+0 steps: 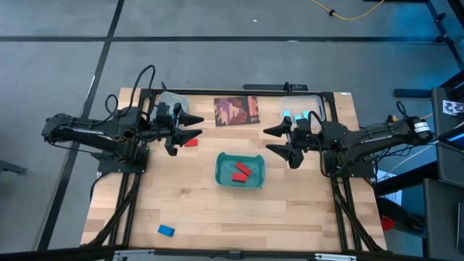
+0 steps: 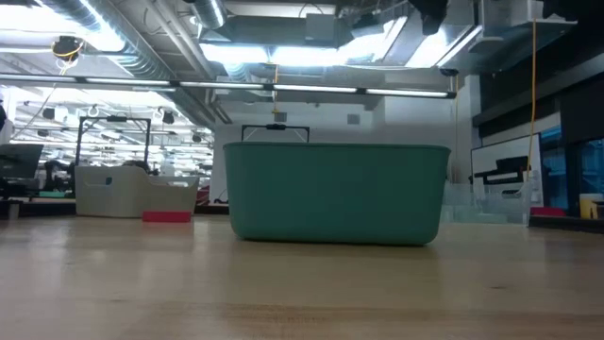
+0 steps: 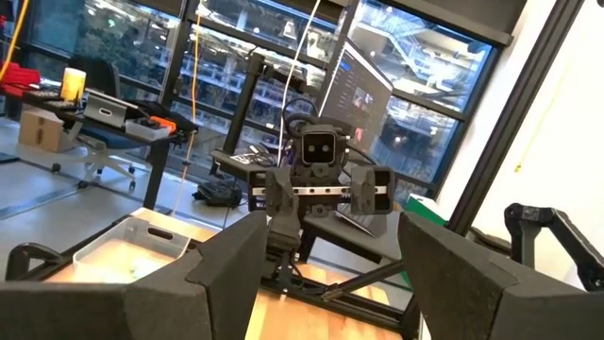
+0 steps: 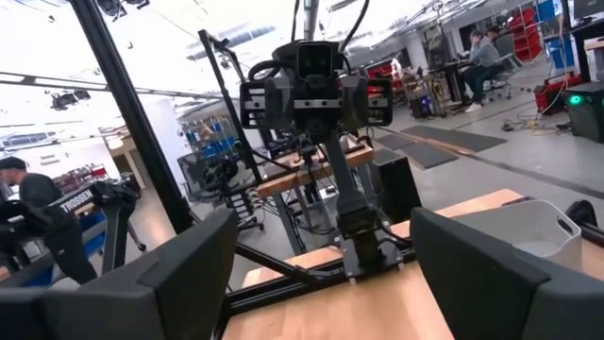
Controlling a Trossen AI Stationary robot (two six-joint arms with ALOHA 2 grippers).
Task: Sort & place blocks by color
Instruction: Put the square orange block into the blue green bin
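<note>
Both my grippers are empty with jaws spread: left gripper upper left, right gripper right of centre. Two small flat red blocks already lie in the teal rectangular plastic tray at centre. One red block sits just beside my left gripper, a blue block lower left, cyan blocks upper right. Between picks; next I should probably drop the left gripper onto that near red block.

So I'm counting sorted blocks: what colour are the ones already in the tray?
Red: two red blocks lie in the teal tray, clearest in the high view.
</note>
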